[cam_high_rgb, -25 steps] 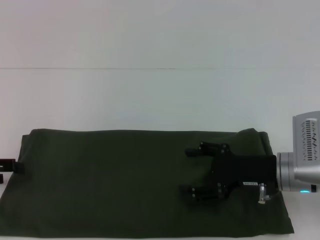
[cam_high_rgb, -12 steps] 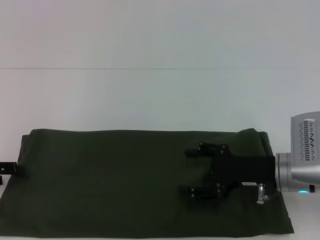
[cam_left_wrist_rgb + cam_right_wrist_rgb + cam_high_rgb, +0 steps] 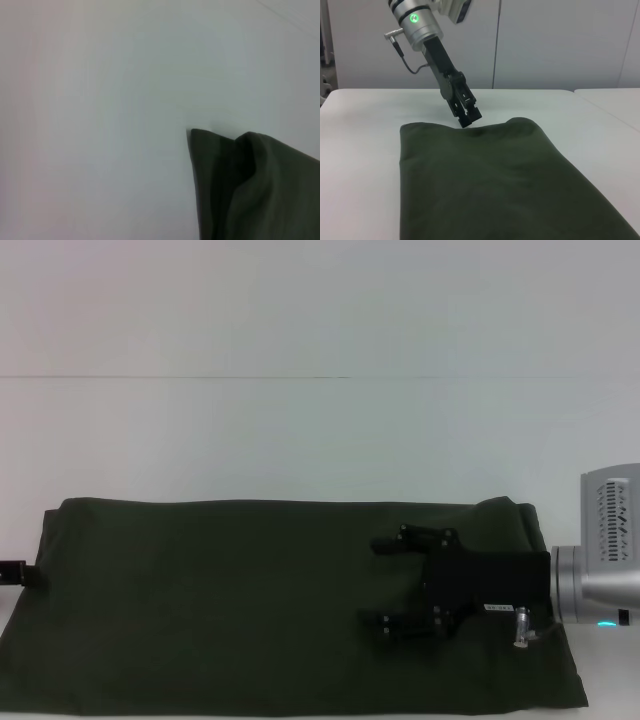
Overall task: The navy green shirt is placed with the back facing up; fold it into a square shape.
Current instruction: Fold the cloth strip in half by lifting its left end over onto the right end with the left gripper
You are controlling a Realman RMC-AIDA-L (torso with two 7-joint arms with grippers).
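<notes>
On the table: navy green shirt (image 3: 250, 605), folded into a long band with plain fabric showing, spread along the near edge of the white table (image 3: 320, 430) almost from its left side to its right.
Shirt surface: smooth and flat in the head view; one end is a softly rounded fold in the right wrist view (image 3: 520, 125); a corner with a rumpled lip shows in the left wrist view (image 3: 250, 185).
Right gripper (image 3: 392, 582): over the right part of the shirt, fingers pointing toward the left end, jaws wide apart, nothing between them; whether the fingertips touch the cloth cannot be told.
Right arm: silver wrist (image 3: 600, 570) beyond the shirt's right end, a small blue-green light on it.
Left gripper (image 3: 469, 114): at the shirt's left end, tips at the cloth edge; jaws wide apart; whether they pinch cloth cannot be told.
Left arm: green light on the silver wrist (image 3: 415, 22), cable beside it.
Surroundings: pale wall panels (image 3: 560, 45) behind the table.
Writing: a small pale label on the right gripper's body, too small to read.
</notes>
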